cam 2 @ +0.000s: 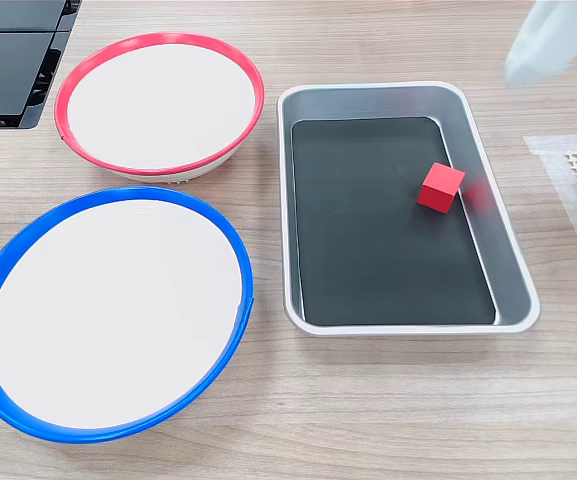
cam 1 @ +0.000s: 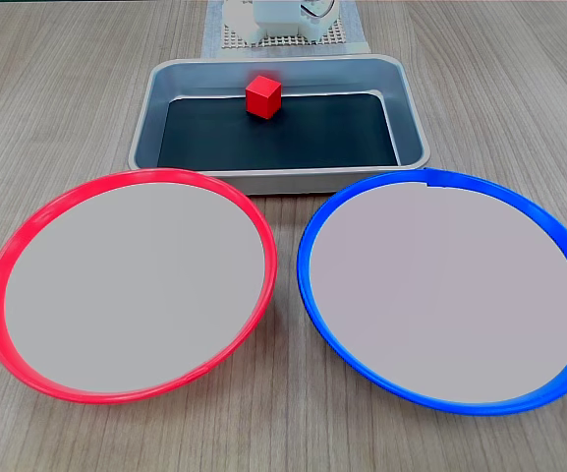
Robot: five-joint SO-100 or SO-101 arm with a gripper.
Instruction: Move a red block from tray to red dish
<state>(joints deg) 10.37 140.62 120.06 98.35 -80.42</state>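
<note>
Red block (cam 1: 263, 96) sits on the dark base of the tray (cam 1: 416, 128), close to the wall nearest the arm's white base (cam 1: 283, 18); the wall shows its red reflection in a fixed view (cam 2: 440, 187). Red dish (cam 1: 8, 264) and blue dish (cam 1: 312, 285) lie side by side on the wooden bench (cam 1: 57, 108), beside the tray, both empty. Pincer state: cannot tell.

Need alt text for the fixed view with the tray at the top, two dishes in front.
A small red block sits in a grey tray with a black base, near its far wall. In front of the tray, on a wooden table, lie two empty round dishes: the red dish on the left and a blue-rimmed dish on the right.
</note>
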